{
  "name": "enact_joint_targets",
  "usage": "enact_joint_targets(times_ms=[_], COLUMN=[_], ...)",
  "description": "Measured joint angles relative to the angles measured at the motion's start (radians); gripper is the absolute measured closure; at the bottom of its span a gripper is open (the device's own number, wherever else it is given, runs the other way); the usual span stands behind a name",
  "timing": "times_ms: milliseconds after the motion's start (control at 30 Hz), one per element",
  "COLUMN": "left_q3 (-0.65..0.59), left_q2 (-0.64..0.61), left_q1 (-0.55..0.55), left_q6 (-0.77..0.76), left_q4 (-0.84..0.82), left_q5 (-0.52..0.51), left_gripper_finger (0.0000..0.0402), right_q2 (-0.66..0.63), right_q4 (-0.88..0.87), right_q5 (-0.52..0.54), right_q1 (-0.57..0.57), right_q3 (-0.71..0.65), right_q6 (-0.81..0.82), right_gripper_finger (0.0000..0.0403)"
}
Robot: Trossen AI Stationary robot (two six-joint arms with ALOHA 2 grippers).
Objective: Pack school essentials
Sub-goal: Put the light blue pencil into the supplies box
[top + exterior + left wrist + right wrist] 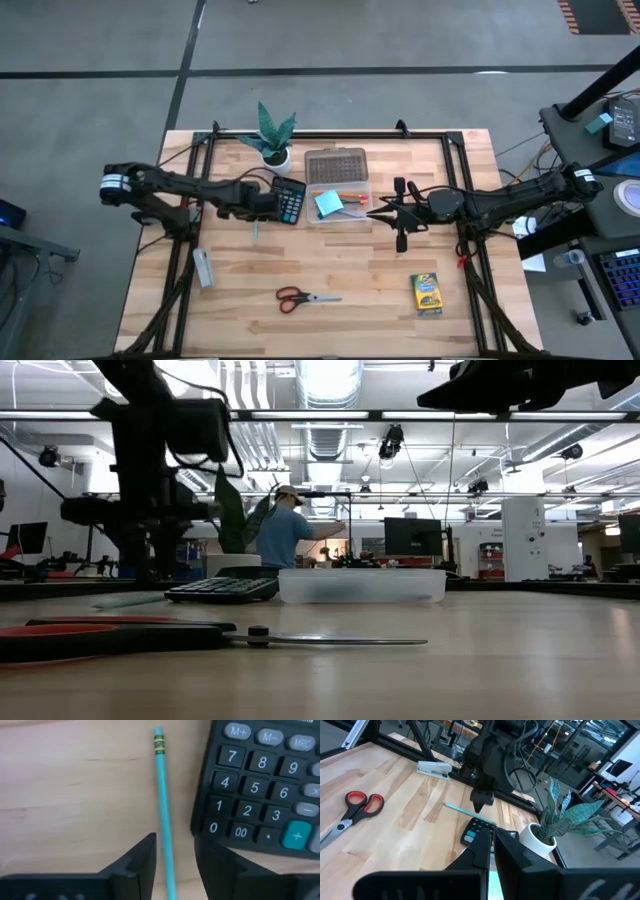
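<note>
Near front edge of bench (340, 330), red-handled scissors (306, 297) and crayon box (427, 294) are seen lying flat, well apart. Toward bench centre, left tool (175, 862) is held w/ fingers spread, straddling a teal pencil (162, 805) just beside the calculator (260, 785). Right tool (492, 851) is pressed together, nothing pinched, beside clear box (338, 187) containing blue note pad (328, 203). A potted plant (273, 135) is seen at back edge.
</note>
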Motion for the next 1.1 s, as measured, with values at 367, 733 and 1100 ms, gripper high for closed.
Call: enact_joint_targets(times_ms=[367, 733, 1100], left_q3=[0.012, 0.000, -0.002], left_q2=[0.139, 0.141, 0.142], left_q1=[0.000, 0.000, 0.000], left_q6=[0.009, 0.000, 0.000], left_q4=[0.017, 0.026, 0.014], left_q5=[0.006, 0.015, -0.002], left_gripper_finger=[0.0281, 0.0310, 0.0396], right_q2=[0.000, 0.000, 0.000], right_q4=[0.002, 0.003, 0.003], right_q5=[0.000, -0.001, -0.001], right_q1=[0.000, 0.000, 0.000], right_q3=[0.000, 0.000, 0.000], right_q6=[-0.007, -0.007, -0.007], right_gripper_finger=[0.0390, 0.0390, 0.0390])
